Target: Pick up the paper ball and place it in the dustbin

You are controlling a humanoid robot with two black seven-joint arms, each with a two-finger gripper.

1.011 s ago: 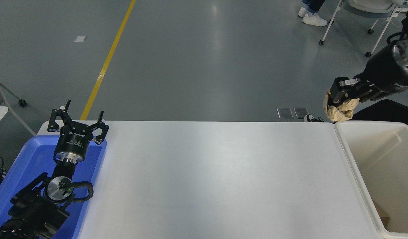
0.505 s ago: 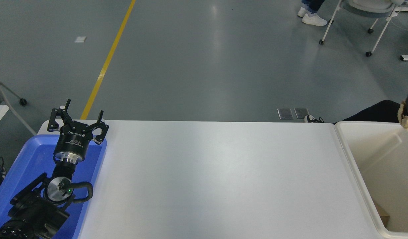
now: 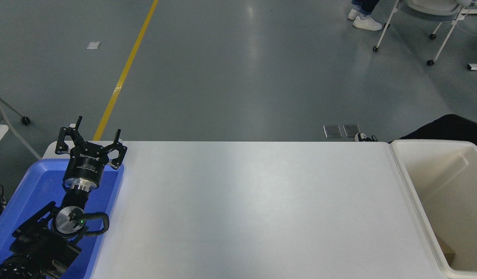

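Your wide white bench [image 3: 242, 201] carries nothing loose in its middle, so any trouble from here sits at its two ends.

At the right end stands the large cream-white rectangular plastic dustbin [image 3: 407, 186], with its thick rolled rim just beside the bench edge. The right arm and its tool are out of view, so you cannot tell from here whether that tool is clenched or released. The tan crumpled paper ball is not visible on the bench or in the air. Low in the bin's near corner lies a small tan-brown patch [image 3: 448, 252], but it is too cut off to say whether that is the ball. The risk is that you count the drop as done when the wad may have caught on the rim or fallen outside the far wall, which this camera cannot see. If the ball is still being carried off-frame, a release there would go unchecked.

At the left end, the shallow blue plastic tray [image 3: 33, 186] lies under the parked left arm. The left tool [image 3: 95, 133] hangs released, its black fingers spread above the tray's far rim. If you move that arm carelessly, it could knock the tray along the bench.

Check the bin's floor before closing out the task.
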